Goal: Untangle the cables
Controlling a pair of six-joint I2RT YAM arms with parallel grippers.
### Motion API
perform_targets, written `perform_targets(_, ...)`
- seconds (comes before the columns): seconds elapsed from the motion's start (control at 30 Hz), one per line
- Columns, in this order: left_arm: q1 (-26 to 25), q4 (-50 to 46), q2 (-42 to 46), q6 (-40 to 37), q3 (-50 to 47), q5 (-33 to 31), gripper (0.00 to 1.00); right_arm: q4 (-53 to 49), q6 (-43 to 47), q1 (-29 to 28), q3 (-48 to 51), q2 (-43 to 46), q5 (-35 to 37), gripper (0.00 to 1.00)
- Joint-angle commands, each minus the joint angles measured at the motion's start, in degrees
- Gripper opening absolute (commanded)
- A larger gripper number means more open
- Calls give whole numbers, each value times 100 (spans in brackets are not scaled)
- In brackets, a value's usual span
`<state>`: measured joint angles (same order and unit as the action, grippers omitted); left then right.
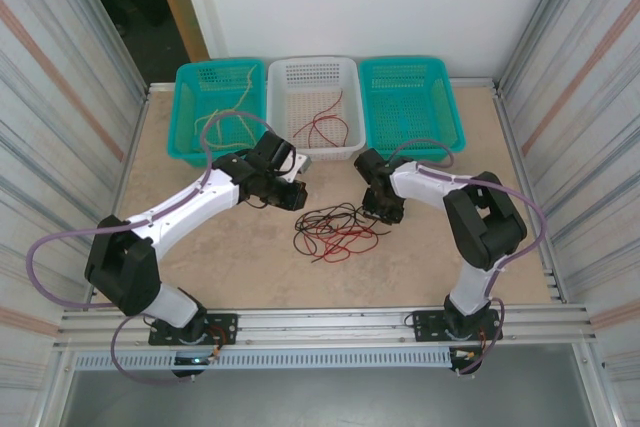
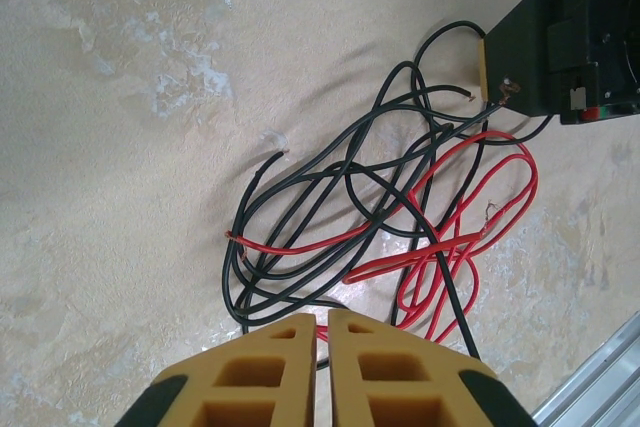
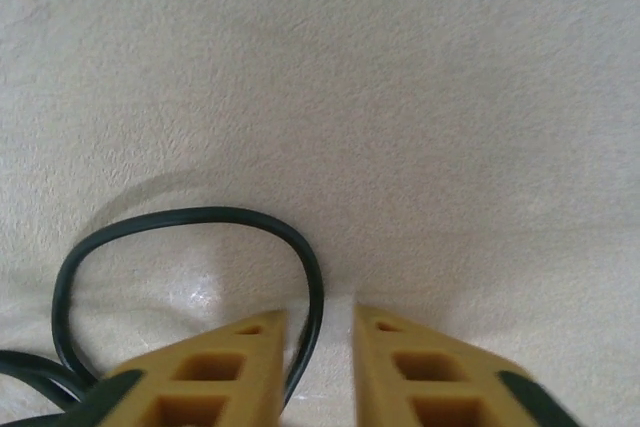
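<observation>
right claw [image 3: 320, 313] low, straddling black cable [image 3: 200, 213]

Your left arm [image 1: 185, 209] and right arm [image 1: 430, 185] wore white shells between black joints; a lilac cable [image 1: 42, 257] looped loosely along each. Your left gripper [image 2: 322, 315] and right gripper [image 3: 320, 312] carried mustard-yellow fingers [image 2: 265, 372] with square hollows, backed in black; both bases [image 1: 190, 327] were black.

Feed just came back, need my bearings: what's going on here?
A red-and-black cable tangle lies mid-table. The right gripper is open, straddling a black loop of it. The left gripper is nearly shut at the tangle's edge; whether it pinches a wire is unclear. A yellow cable lies in the left basket.
</observation>
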<state>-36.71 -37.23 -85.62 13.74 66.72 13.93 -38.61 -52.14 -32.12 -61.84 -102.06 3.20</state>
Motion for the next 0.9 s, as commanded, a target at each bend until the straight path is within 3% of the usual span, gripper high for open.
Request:
perform_targets(0.0, 43, 38, 182, 5, 96, 83, 15, 8, -109, 17, 25, -165, 36, 16)
perform_targets(0.13, 49, 108, 217, 24, 117, 114, 17, 47, -96, -5, 94, -55, 61, 0)
perform_targets(0.33, 51, 425, 342, 72, 157, 349, 28, 84, 267, -343, 36, 1028, 661, 0)
perform_targets(0.53, 51, 964, 481, 94, 264, 665, 36, 353, 1104, -1257, -162, 2540, 1490, 0)
perform_targets(0.87, 50, 2085, 473, 175, 619, 1433, 49, 755, 1869, -2045, -433, 3857, 1420, 0)
